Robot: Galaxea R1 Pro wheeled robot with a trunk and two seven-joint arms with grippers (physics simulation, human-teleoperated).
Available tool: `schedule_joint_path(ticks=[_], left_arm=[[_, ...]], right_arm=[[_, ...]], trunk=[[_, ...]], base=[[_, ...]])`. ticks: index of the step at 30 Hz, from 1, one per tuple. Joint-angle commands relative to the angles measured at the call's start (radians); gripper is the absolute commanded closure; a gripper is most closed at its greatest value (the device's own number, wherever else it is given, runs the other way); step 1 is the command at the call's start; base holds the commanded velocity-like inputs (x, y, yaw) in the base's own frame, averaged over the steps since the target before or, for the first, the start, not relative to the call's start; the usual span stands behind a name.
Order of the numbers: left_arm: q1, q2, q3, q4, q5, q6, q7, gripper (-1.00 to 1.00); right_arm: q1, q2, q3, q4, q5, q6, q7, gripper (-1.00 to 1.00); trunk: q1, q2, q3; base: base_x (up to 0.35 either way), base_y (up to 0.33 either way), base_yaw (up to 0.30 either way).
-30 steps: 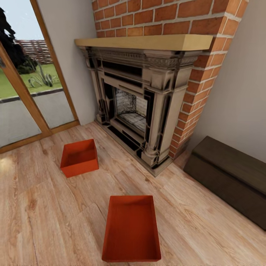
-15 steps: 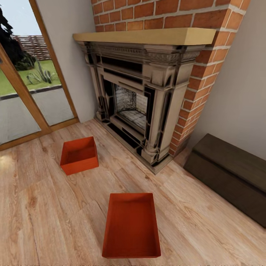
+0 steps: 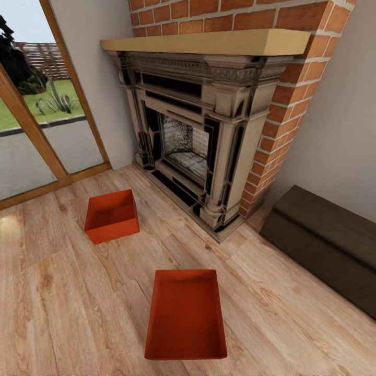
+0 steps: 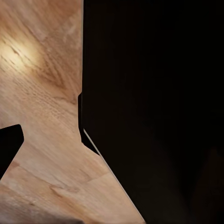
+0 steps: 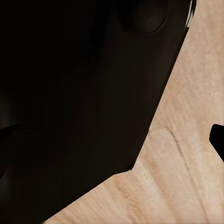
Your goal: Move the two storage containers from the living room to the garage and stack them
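Orange-red, thin-walled storage containers, both lidless: near one (image 3: 186, 315) on the light wood-plank floor (image 3: 62, 303) just ahead; far one (image 3: 112, 215) well apart, toward the glass door (image 3: 31, 130). Neither is lifted. Jaws' state: cannot tell, wrist views mostly dark. Risk, judged: thin walls may flex or slip under a one-sided grip. Living room: ornate fireplace (image 3: 193, 141), red brick (image 3: 292, 94), dark brown chest (image 3: 326, 245).

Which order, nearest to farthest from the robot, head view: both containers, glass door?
1. near container, bottom centre, just ahead.
2. far container, left, on the wood floor.
3. glass door, far left, beyond that container.
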Motion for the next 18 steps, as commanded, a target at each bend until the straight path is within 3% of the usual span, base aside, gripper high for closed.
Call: schedule_joint_path(ticks=[1, 18], left_arm=[[0.0, 0.0, 0.001, 0.001, 0.008, -0.003, -0.001, -1.0], [0.0, 0.0, 0.0, 0.001, 0.008, -0.003, -0.001, -1.0]], right_arm=[[-0.001, 0.0, 0.006, 0.003, -0.011, -0.006, 0.006, -1.0], [-0.001, 0.0, 0.006, 0.003, -0.011, -0.006, 0.006, -1.0]], trunk=[[0.0, 0.0, -0.002], [0.0, 0.0, -0.029]], base=[[0.0, 0.0, 0.0], [0.0, 0.0, 0.0]])
